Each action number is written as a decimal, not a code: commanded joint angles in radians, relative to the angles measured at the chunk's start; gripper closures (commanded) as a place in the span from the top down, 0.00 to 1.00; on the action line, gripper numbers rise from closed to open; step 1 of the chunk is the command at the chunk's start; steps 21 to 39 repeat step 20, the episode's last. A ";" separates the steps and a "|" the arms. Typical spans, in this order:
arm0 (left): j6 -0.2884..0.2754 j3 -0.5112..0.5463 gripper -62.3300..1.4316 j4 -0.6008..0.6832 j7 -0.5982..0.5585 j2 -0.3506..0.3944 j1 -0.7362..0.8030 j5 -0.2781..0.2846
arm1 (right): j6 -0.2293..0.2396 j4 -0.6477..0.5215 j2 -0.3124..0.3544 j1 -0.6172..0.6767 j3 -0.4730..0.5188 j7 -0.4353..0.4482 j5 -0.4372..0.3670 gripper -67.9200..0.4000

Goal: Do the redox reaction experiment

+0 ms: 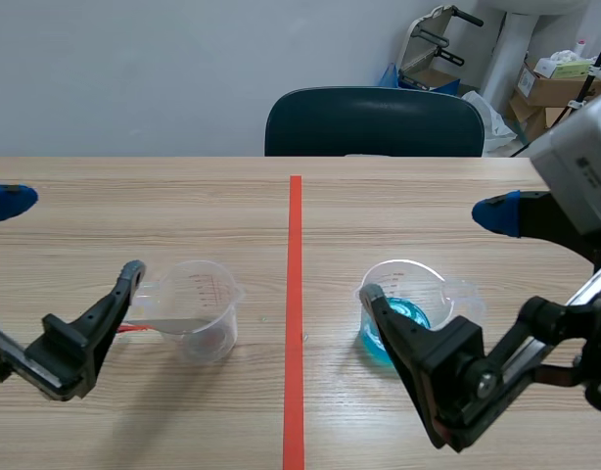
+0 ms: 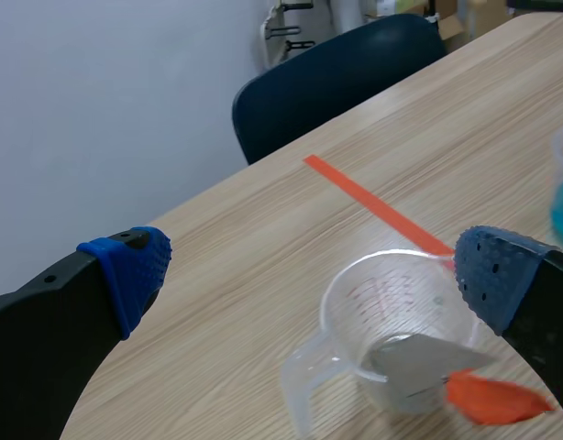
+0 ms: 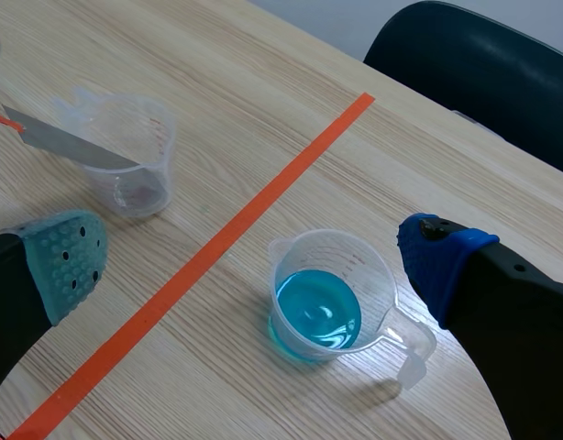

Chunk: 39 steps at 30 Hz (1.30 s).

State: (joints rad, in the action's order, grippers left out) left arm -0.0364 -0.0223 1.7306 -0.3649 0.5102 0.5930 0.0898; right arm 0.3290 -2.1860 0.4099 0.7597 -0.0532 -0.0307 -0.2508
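Note:
A clear measuring cup stands left of the red tape line, with a grey metal blade on an orange handle leaning in it. My left gripper is open beside this cup, on its handle side. In the left wrist view the cup and blade sit just ahead of the open fingers, nearer the right one. A second cup holding blue liquid stands right of the line. My right gripper hangs open above it; the blue cup lies between its spread fingertips.
A dark blue chair stands behind the table's far edge. Cardboard boxes and clutter are on the floor at the back right. The red tape line runs down the table's middle between the two cups.

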 commanded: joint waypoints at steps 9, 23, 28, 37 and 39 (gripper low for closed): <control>0.063 -0.076 1.00 0.078 0.003 0.006 -0.029 0.010 | 0.000 -0.010 0.002 -0.009 0.008 0.014 -0.006 1.00; 0.078 -0.092 1.00 0.091 0.007 0.006 -0.031 0.010 | 0.000 -0.010 0.002 -0.009 0.008 0.003 -0.006 1.00; 0.078 -0.092 1.00 0.091 0.007 0.006 -0.031 0.010 | 0.000 -0.010 0.002 -0.009 0.008 0.003 -0.006 1.00; 0.078 -0.092 1.00 0.091 0.007 0.006 -0.031 0.010 | 0.000 -0.010 0.002 -0.009 0.008 0.003 -0.006 1.00; 0.078 -0.092 1.00 0.091 0.007 0.006 -0.031 0.010 | 0.000 -0.010 0.002 -0.009 0.008 0.003 -0.006 1.00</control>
